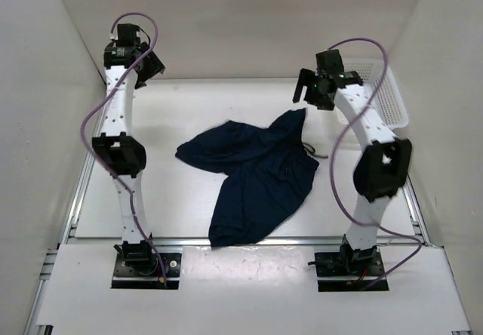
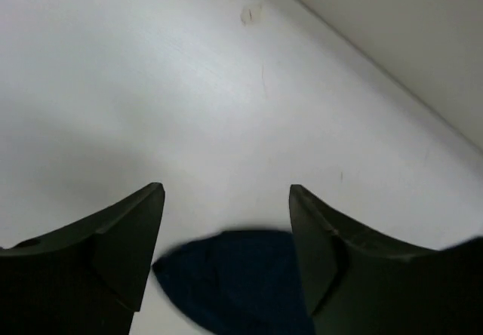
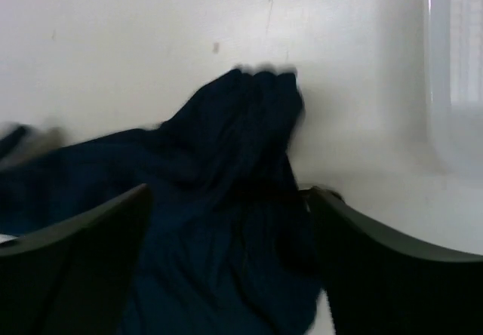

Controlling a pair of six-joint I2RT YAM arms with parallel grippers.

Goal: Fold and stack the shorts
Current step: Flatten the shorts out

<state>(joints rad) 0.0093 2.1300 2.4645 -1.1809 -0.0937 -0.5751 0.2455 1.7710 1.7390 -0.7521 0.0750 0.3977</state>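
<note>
Both my hands are free: the left gripper [image 1: 145,65] hangs over the far left corner of the table [image 1: 173,207] with its fingers well apart and nothing between them, and the right gripper [image 1: 314,90] hovers toward the far right, also spread wide and gripping nothing, with cloth lying below it. The shorts [image 1: 253,173] sit rumpled in the middle of the surface. One lobe points at the left edge, a long one runs down to the near edge, and a bunched peak rises toward my right hand. I judge that no fold is made yet, so the job now is to lay them flat. I should come down on two outer corners of the same hem or band, pinch only the top layer, lift a little and draw the hands apart so the wrinkles pull out before I crease anything. The left has to travel in from its corner, while the right is almost over its spot. The surface is plain white, bare around the cloth and smooth enough for it to slide. White walls [image 1: 45,86] close in on three sides, and a white mesh basket [image 1: 383,93] stands in the far right corner, just beside my right arm.
</note>
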